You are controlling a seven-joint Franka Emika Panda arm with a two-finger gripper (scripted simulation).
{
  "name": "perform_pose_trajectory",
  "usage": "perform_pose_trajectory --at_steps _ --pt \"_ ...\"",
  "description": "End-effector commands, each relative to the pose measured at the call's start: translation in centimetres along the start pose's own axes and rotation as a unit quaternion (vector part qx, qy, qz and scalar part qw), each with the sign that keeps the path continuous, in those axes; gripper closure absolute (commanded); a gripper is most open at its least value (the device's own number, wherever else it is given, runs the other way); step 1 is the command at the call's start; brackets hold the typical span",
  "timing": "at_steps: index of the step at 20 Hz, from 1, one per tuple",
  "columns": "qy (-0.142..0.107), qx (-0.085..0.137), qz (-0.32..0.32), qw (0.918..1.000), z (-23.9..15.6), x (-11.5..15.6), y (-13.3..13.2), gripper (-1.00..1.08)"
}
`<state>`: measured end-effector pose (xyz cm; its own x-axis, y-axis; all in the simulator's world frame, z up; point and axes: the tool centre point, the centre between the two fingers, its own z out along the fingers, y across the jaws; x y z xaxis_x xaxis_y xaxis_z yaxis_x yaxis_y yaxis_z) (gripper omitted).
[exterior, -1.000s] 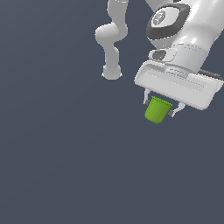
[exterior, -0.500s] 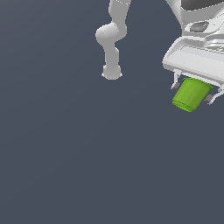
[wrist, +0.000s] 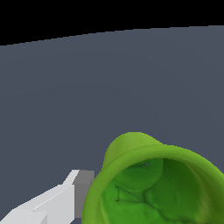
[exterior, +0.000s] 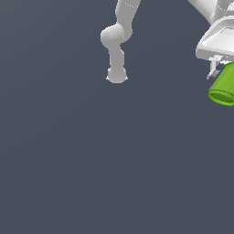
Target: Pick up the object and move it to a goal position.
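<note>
Exterior view: green cup (exterior: pixel 223 87) is carried further toward exterior view's right edge than half second ago, tilted, well above grey floor (exterior: pixel 91 173); transport judged underway. Gripper (exterior: pixel 219 73) is partly cropped; jaws are clamped on cup.

Wrist view: cup interior is seen empty; one finger (wrist: pixel 65 197) is pressed against its wall.

Small bright green cup (exterior: pixel 224 87), hollow, round rim, tilted, raised off the floor, at the exterior view's right edge
</note>
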<state>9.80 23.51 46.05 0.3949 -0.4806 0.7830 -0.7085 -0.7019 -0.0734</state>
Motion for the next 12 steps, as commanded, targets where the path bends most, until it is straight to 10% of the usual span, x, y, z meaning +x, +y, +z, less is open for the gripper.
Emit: perform_pose_trajectory --at_steps 1,12 --pt "0.008 -0.003 0.006 0.9999 -0.69 0.41 -0.54 1.08" --pt "0.019 -0.007 0.013 0.9997 -1.59 0.9 -1.41 1.08"
